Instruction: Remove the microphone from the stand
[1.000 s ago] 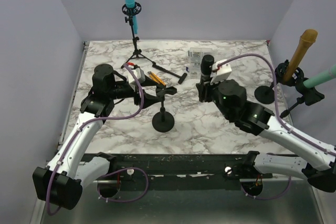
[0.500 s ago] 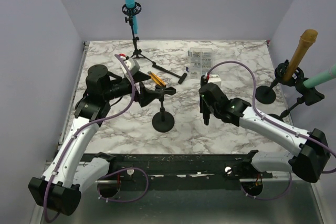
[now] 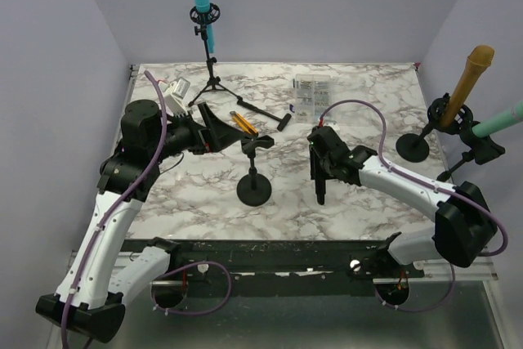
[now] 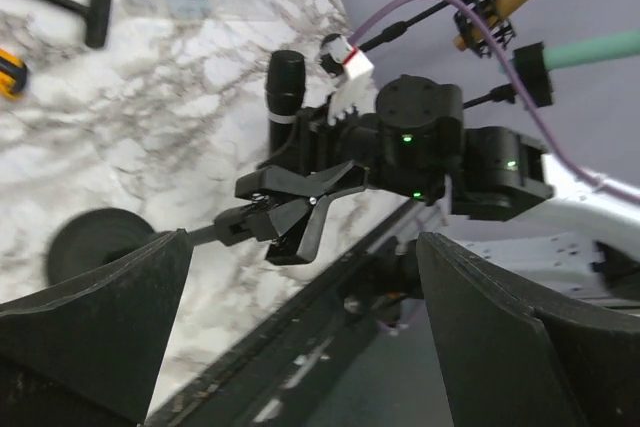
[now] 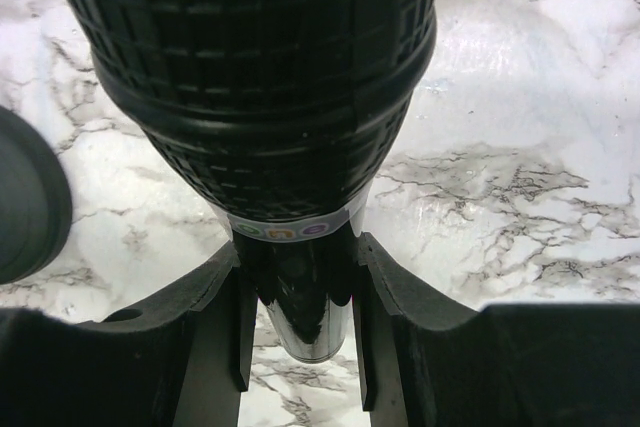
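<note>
The black microphone (image 3: 319, 176) is out of the stand, held in my shut right gripper (image 3: 319, 171) low over the marble table (image 3: 368, 104), right of the stand. In the right wrist view the fingers (image 5: 205, 337) clamp its handle just below the mesh head (image 5: 260, 87). The black stand (image 3: 254, 190) stands mid-table with its clip (image 3: 257, 143) empty. My left gripper (image 3: 219, 135) is open, just left of the clip. In the left wrist view the clip (image 4: 300, 202) sits between and beyond my wide-open fingers (image 4: 100, 327), with the microphone (image 4: 285, 77) behind it.
A blue microphone on a tripod (image 3: 204, 18) stands at the back. A tan microphone (image 3: 470, 71) and a green one (image 3: 500, 123) sit on stands at the right edge. A yellow utility knife, a black tool (image 3: 265, 112) and a clear box (image 3: 307, 91) lie behind the stand.
My left gripper has let go of the stand's clip and drawn back to the left. My right gripper has carried the microphone nearer and lower, toward the table.
</note>
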Motion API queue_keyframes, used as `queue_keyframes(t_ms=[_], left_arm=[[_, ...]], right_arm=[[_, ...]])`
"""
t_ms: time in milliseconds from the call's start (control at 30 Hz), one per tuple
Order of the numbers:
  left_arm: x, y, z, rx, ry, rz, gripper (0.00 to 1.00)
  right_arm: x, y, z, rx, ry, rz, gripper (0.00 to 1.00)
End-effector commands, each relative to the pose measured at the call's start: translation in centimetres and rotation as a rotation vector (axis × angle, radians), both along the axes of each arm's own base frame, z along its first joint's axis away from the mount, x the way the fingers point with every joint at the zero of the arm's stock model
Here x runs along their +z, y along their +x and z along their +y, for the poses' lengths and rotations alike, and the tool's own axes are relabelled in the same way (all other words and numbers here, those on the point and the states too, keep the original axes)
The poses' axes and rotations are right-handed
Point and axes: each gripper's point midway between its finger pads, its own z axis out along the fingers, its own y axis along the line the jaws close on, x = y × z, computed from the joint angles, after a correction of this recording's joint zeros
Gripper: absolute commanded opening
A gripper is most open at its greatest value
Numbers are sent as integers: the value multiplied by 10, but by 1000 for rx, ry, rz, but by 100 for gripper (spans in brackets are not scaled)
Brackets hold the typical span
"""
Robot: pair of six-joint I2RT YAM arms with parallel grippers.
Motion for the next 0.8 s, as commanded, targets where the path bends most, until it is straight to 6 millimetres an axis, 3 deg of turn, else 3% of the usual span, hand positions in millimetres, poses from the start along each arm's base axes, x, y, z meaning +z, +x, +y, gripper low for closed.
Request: queue_keyframes(t_ms=[0,167,567,767], left_arm=[[-4,0,-16,38,-236,313,94],[-13,6,-22,47,-335,393,83],[-30,7,-27,28,-379,429,70],[-29,5,-31,0,-398,439,62]], right_arm=[[6,12,13,25,33,9,1],[8,15,20,53,47,9,1],[-3,14,22,68,41,27,1],[-3,15,28,83,61,31,1]])
